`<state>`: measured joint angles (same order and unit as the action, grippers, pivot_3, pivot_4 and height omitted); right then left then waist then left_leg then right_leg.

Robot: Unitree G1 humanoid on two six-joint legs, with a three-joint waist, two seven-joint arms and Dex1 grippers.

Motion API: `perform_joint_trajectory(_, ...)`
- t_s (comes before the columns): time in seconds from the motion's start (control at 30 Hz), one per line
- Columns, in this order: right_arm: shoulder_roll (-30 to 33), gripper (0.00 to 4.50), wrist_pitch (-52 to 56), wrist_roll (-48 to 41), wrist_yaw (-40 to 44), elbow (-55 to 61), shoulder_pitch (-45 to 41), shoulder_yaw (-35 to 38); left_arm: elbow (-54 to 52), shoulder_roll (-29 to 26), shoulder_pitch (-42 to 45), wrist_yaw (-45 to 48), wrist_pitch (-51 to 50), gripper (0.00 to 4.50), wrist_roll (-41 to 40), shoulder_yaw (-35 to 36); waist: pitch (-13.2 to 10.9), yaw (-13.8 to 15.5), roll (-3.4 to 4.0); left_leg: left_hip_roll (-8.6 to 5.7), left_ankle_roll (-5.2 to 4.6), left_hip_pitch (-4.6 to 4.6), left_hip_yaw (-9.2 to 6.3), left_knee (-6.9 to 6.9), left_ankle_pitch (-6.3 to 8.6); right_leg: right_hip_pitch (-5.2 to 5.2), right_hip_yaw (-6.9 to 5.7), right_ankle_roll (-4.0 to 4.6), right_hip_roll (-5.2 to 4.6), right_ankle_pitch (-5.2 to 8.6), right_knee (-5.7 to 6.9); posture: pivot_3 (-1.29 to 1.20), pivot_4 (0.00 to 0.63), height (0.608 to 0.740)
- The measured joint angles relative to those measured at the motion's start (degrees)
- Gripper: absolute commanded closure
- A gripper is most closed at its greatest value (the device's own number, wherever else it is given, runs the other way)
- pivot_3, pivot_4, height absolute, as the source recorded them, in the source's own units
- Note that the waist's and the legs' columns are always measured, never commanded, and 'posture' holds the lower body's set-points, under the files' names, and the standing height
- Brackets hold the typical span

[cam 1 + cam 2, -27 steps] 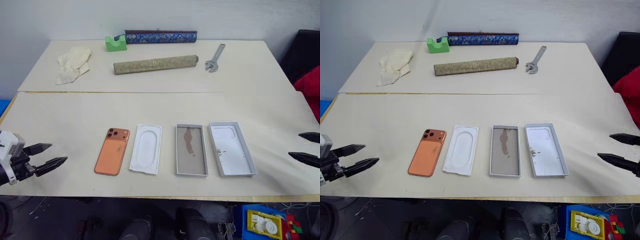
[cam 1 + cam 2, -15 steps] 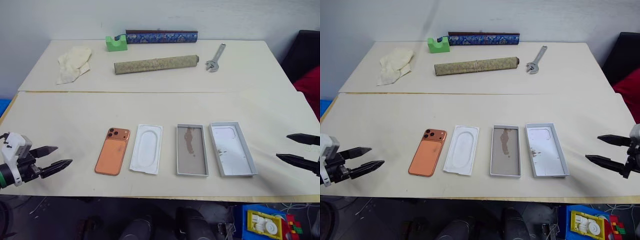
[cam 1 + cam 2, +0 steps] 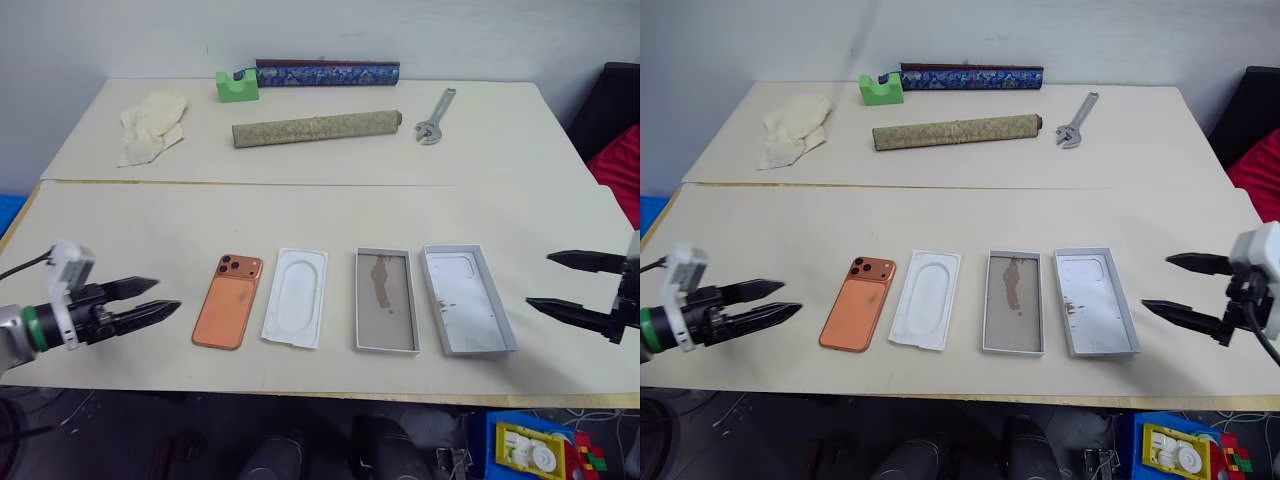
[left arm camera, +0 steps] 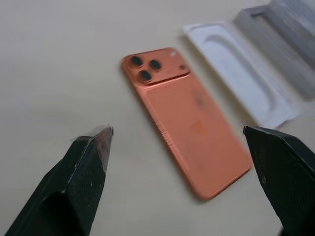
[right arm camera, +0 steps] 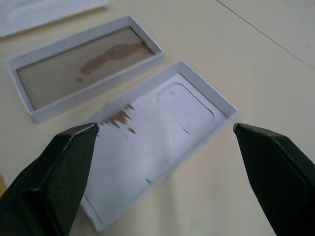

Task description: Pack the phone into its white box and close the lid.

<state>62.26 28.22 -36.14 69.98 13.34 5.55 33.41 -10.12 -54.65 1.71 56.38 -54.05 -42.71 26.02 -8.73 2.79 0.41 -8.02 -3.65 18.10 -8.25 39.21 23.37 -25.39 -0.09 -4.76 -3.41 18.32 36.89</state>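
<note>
The copper-orange phone [image 3: 228, 301] lies camera-side up on the near table, also seen close in the left wrist view [image 4: 184, 118]. To its right lies a thin white insert [image 3: 295, 310], then the white box [image 3: 385, 300] with a brown-stained floor, then the lid [image 3: 467, 312] lying open side up. My left gripper [image 3: 152, 298] hovers open just left of the phone, pointing at it. My right gripper [image 3: 563, 283] hovers open just right of the lid; in the right wrist view its tips flank the lid [image 5: 157, 132] and the white box [image 5: 83, 66] lies beyond.
On the far table lie a cream cloth [image 3: 150, 120], a green tape dispenser [image 3: 236, 85], a long blue patterned box [image 3: 327, 72], a rolled beige mat [image 3: 316, 128] and an adjustable wrench [image 3: 435, 114]. A seam [image 3: 300, 184] joins the two tables. A toy bin [image 3: 530, 447] sits below the front edge.
Both grippers have moved inward over the table: the left one rightward towards the phone, the right one leftward towards the lid. Both stay open. The objects have not moved.
</note>
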Motion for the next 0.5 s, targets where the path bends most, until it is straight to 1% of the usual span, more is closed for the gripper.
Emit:
perform_joint_trajectory(0.1,-0.32,0.00,4.04,-4.57,-2.24,10.60,-0.19,-0.74,-3.81,1.06,3.39,-3.30,-10.01,0.03,-4.59,-5.73,0.02,0.04,-0.05,0.00,0.00,0.00,-0.01,0.01,0.00,0.00,-0.01,-0.01,0.01,-0.01,0.00,0.00,0.150,0.740)
perform_joint_trajectory(0.23,-2.52,0.00,6.26,-8.31,-5.57,19.24,-0.74,-4.22,-4.11,5.82,9.61,-8.57,-24.42,0.03,-10.83,-9.35,0.02,0.01,-0.33,-0.01,0.01,0.01,-0.03,0.12,0.00,0.00,-0.04,-0.01,0.02,-0.01,0.07,0.00,0.150,0.740)
perform_joint_trajectory(0.33,-3.97,0.00,6.70,-9.52,-6.66,22.74,-1.60,-7.06,-1.68,11.38,15.97,-14.25,-32.55,0.03,-11.15,-12.23,0.03,0.17,-0.36,-0.05,0.02,0.06,-0.07,0.38,0.01,0.01,-0.11,-0.01,0.01,-0.01,0.15,0.00,0.150,0.740)
perform_joint_trajectory(0.43,-4.52,0.00,6.68,-9.71,-7.07,23.42,-1.60,-8.40,0.63,14.67,19.29,-17.36,-36.49,0.61,-10.66,-14.09,0.08,0.15,-0.45,-0.05,0.05,0.10,-0.11,0.51,0.02,0.01,-0.19,-0.01,0.01,-0.01,0.20,0.00,0.150,0.740)
perform_joint_trajectory(0.5,-4.85,0.00,6.46,-9.56,-7.12,23.55,-1.02,-8.37,2.20,14.78,20.85,-17.94,-37.47,0.61,-10.11,-15.34,0.09,0.07,-0.46,-0.05,0.06,0.09,-0.11,0.52,0.02,0.01,-0.21,-0.01,0.01,-0.01,0.21,0.00,0.150,0.740)
